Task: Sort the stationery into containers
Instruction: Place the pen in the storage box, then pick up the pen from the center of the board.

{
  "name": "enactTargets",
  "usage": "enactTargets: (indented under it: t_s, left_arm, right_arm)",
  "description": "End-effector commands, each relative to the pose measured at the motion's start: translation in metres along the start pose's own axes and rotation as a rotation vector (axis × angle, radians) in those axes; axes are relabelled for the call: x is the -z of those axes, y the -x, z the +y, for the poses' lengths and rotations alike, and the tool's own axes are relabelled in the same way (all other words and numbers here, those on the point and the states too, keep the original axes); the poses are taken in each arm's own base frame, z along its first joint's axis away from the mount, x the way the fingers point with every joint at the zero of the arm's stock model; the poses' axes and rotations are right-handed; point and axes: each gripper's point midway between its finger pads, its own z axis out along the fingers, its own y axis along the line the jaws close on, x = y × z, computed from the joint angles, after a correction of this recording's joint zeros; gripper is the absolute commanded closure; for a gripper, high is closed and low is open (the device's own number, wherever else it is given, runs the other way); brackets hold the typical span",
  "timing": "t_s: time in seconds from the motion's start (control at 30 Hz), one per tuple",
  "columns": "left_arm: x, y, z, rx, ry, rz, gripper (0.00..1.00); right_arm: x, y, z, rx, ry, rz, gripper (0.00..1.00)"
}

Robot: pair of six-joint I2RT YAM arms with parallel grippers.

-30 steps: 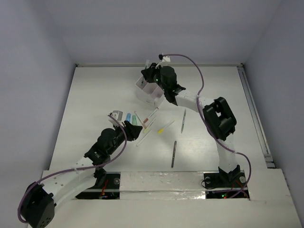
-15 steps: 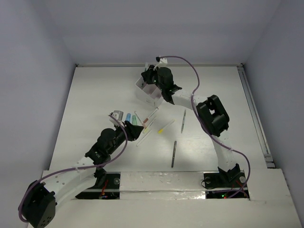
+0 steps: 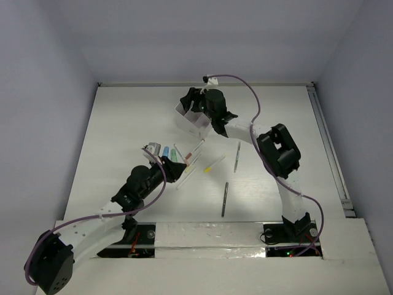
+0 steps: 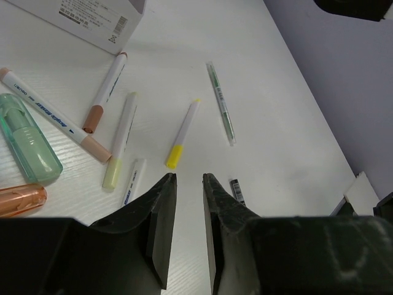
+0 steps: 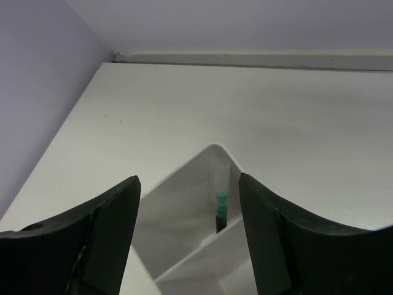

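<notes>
Left wrist: loose pens point(image 4: 182, 135) near white box point(image 4: 92, 15)

Soft, even light falls from above on the white table point(image 3: 123, 123). In the overhead view it is bright enough to wash the surface almost to glare, while the walls point(image 3: 49, 61) stay a dimmer lilac grey. Shadows under the arms point(image 3: 279, 153) are faint with blurred edges. From the left wrist, the pens point(image 4: 183, 134) look sharp and cast thin pale shadows; the left gripper point(image 4: 189, 179) is dark and slightly soft. From the right wrist, the right gripper point(image 5: 188, 179) is nearly black and out of focus, and the box point(image 5: 184, 209) is shaded inside.
</notes>
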Motion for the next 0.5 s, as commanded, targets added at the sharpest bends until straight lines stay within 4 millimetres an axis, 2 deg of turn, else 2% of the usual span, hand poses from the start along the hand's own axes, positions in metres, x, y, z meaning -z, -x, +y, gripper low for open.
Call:
enactTargets:
  t_s: [0.0, 0.1, 0.13, 0.17, 0.2, 0.23, 0.27, 0.3, 0.33, 0.37, 0.4, 0.43, 0.47]
  left_arm:
    - [-0.001, 0.022, -0.018, -0.018, -0.055, -0.051, 0.79]
    - [-0.003, 0.028, -0.023, -0.034, -0.059, -0.050, 0.82]
    - [-0.005, 0.027, -0.024, -0.032, -0.059, -0.037, 0.88]
    - [-0.006, 0.027, -0.025, -0.034, -0.063, -0.032, 0.90]
    - [-0.007, 0.028, -0.028, -0.027, -0.069, -0.029, 0.92]
    - [-0.010, 0.024, -0.027, -0.021, -0.070, -0.006, 0.95]
    - [-0.012, 0.022, -0.028, -0.016, -0.070, 0.006, 1.00]
    - [-0.017, 0.018, -0.026, -0.012, -0.063, 0.026, 1.00]
    - [-0.019, 0.013, -0.031, -0.010, -0.079, 0.048, 1.00]
    - [-0.021, 0.008, -0.033, -0.014, -0.086, 0.064, 1.00]
    - [-0.025, 0.010, -0.041, -0.024, -0.103, 0.069, 1.00]
    - [-0.032, -0.001, -0.037, -0.039, -0.084, 0.108, 1.00]
    - [-0.035, -0.009, -0.043, -0.056, -0.099, 0.134, 1.00]
  right_arm:
    - [0.025, 0.056, 0.022, -0.009, 0.041, -0.100, 0.28]
    - [0.040, 0.057, 0.021, -0.014, 0.039, -0.102, 0.23]
    - [0.050, 0.074, 0.027, -0.017, 0.046, -0.127, 0.22]
    - [0.057, 0.077, 0.028, -0.018, 0.043, -0.132, 0.22]
    - [0.065, 0.068, 0.022, -0.018, 0.031, -0.113, 0.22]
    - [0.079, 0.085, 0.028, -0.022, 0.037, -0.139, 0.22]
    - [0.087, 0.086, 0.027, -0.024, 0.032, -0.140, 0.25]
    - [0.097, 0.068, 0.017, -0.030, 0.011, -0.106, 0.33]
    - [0.106, 0.068, 0.013, -0.033, -0.008, -0.106, 0.65]
    - [0.122, 0.080, 0.016, -0.046, -0.007, -0.130, 0.85]
    - [0.131, 0.074, 0.012, -0.063, -0.025, -0.114, 0.98]
    - [0.142, 0.055, 0.001, -0.063, -0.053, -0.072, 1.00]
    - [0.155, 0.061, 0.004, -0.073, -0.047, -0.081, 1.00]
